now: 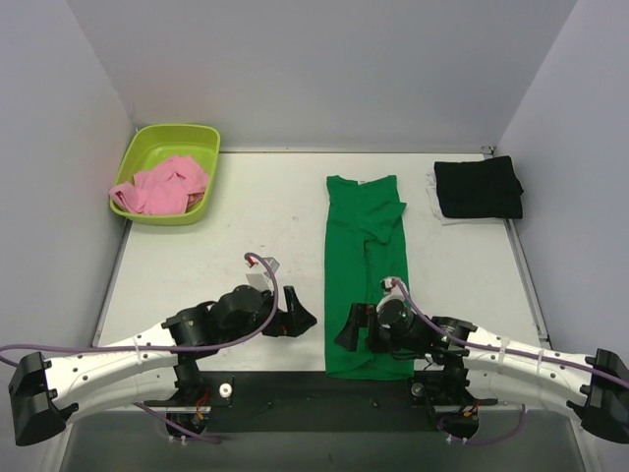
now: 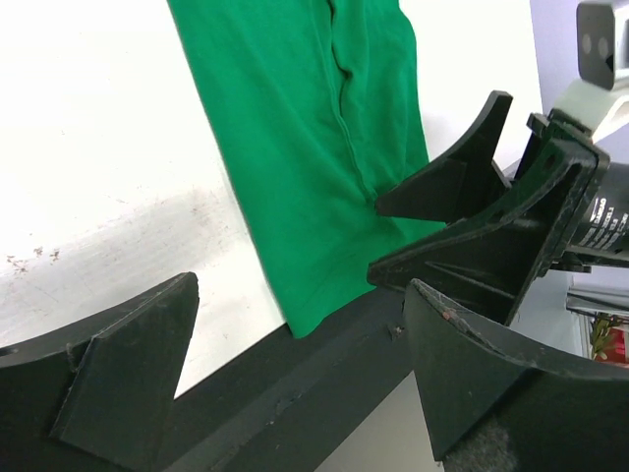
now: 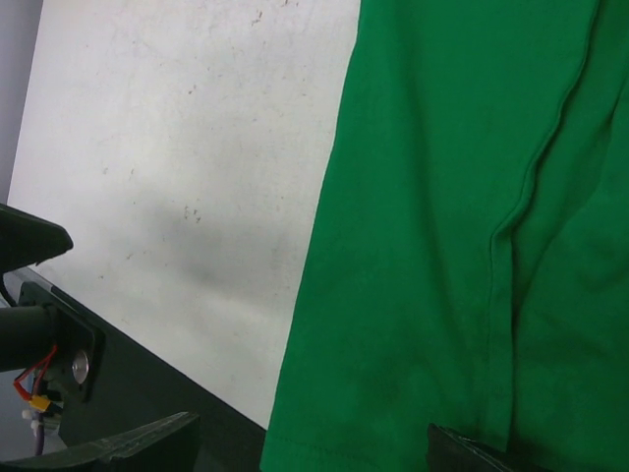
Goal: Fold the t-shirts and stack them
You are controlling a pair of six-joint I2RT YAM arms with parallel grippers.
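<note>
Now, bench [image 1: 197, 275] is carrying green t-shirt [image 1: 364, 256] as narrow strip, sleeves lying inward. Long axis is running away from me, collar pointing far, hem reaching near edge, probably readying crosswise fold. Black t-shirt [image 1: 479, 187] is sitting folded far right. Pink t-shirt [image 1: 162, 187] is bunching in tub [image 1: 175, 129]. Am flanking hem, my left jaws and right jaws both gaping wide, gripping nothing.

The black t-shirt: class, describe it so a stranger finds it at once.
On the white table, go to the far right corner. The black t-shirt lies there, folded small; the green t-shirt lies long mid-table, the pink t-shirt crumpled in a tub.
</note>
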